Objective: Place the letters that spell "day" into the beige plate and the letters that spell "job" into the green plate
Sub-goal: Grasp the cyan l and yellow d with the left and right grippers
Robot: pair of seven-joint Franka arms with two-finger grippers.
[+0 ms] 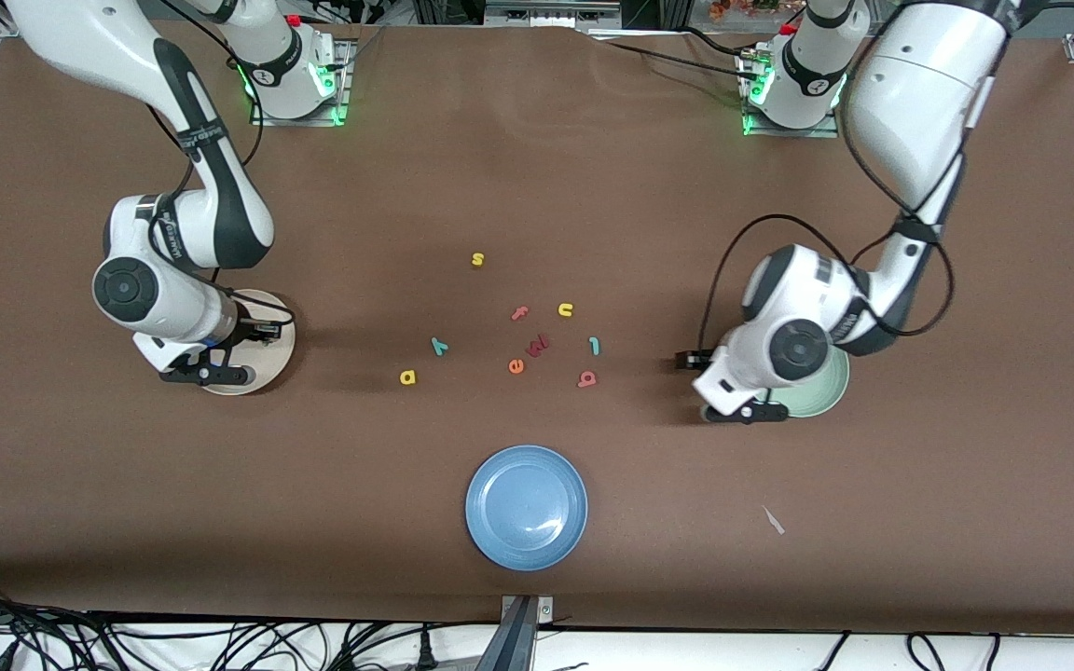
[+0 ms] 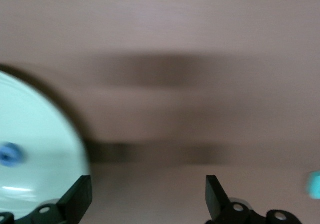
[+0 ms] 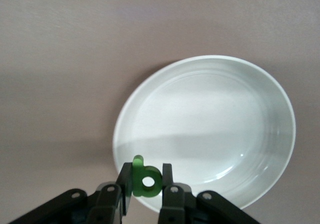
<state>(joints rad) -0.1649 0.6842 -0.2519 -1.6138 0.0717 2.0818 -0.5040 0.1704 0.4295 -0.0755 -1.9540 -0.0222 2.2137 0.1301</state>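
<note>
Right gripper [image 3: 147, 196]: clamped on the dark green "d" [image 3: 145, 182], over the beige plate [image 1: 278, 365] at the tabletop's [image 1: 537, 186] 9 o'clock edge.
Left gripper [image 2: 149, 196]: spread wide, holding nothing, at the green plate's [image 1: 831, 391] rim, 9 o'clock side.
Blue "o" [image 2: 8, 154]: lying in the green plate.
Centre cluster: yellow "a" [image 1: 407, 376], teal "y" [image 1: 440, 347], light-blue "j" [image 1: 594, 347], salmon "b" [image 1: 586, 378].
Blue plate [image 1: 526, 506]: 6 o'clock of the cluster.

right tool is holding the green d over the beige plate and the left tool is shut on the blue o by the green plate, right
Not quite. The left tool is open and holds nothing; the left wrist view shows its fingers apart and the blue o lying in the green plate. The rest stands: the right tool holds the green d over the beige plate.
</note>
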